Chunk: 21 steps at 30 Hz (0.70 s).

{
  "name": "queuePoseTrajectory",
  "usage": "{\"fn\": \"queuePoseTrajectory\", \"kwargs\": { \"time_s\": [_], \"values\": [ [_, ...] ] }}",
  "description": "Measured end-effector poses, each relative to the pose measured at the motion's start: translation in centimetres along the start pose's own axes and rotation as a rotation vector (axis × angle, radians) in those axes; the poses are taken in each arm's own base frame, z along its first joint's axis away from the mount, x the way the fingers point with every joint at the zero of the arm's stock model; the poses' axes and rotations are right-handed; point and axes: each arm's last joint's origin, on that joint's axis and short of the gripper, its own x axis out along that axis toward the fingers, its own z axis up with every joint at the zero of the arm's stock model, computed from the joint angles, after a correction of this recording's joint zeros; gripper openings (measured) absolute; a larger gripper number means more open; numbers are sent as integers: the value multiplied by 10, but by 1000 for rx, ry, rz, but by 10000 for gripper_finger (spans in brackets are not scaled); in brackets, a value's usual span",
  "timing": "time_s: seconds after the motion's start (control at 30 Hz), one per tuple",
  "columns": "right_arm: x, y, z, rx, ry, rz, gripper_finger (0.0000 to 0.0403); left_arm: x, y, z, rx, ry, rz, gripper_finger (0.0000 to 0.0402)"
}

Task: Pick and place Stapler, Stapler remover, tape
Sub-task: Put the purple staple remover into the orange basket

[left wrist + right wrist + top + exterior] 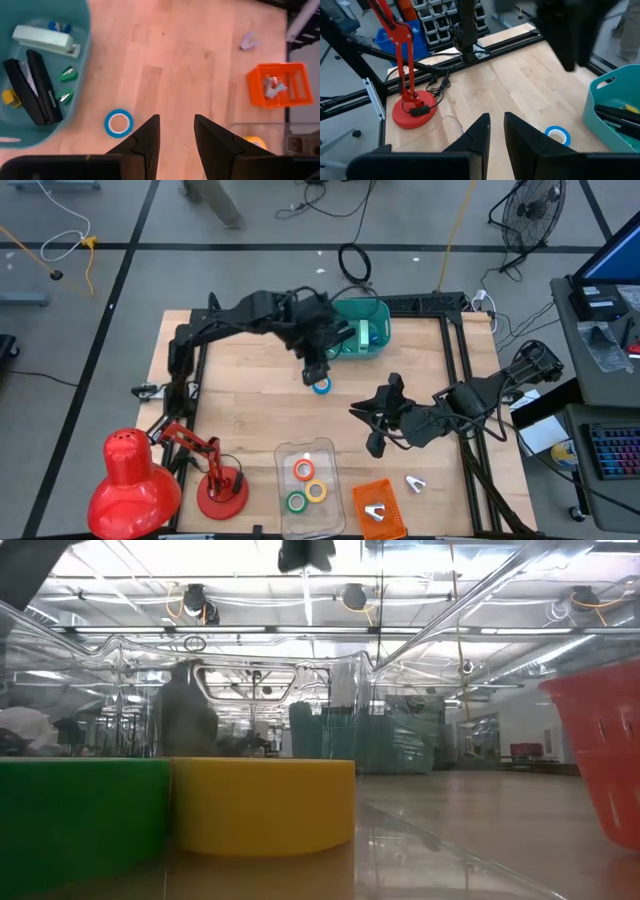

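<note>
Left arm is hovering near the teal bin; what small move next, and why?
Probably lower the left end effector toward the blue ring-shaped tape roll. It lies loose on the wooden table beside the teal plastic bin, while three rolls already sit in the clear plastic tray; the open fingers hold nothing.

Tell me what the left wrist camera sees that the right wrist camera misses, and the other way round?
Only the left wrist view shows the orange basket and the pale stapler inside the teal bin; the left gripper, its fingers apart and empty, shows in both. Only the right wrist view shows the red lamp, the blue parts bins and the right gripper, holding nothing. Both show the blue tape roll on bare wood beside the teal bin.
</note>
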Motion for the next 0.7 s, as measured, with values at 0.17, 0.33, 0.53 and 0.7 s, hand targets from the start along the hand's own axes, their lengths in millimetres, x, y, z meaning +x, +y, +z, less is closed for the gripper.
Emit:
{"fn": "queuePoseTrajectory", "kwargs": {
  "time_s": [0.17,0.33,0.53,0.7],
  "values": [
    [4,-3,2,9,39,37,47,-20,-31,-9,24,-33,30,124],
    [8,-7,4,-2,51,45,47,-35,-61,-20,38,-66,77,124],
    [10,-10,6,3,47,35,47,-41,-89,-28,72,-109,143,124],
    [10,-9,6,-13,45,43,47,-38,-99,-29,86,-131,136,110]
  ]
}}
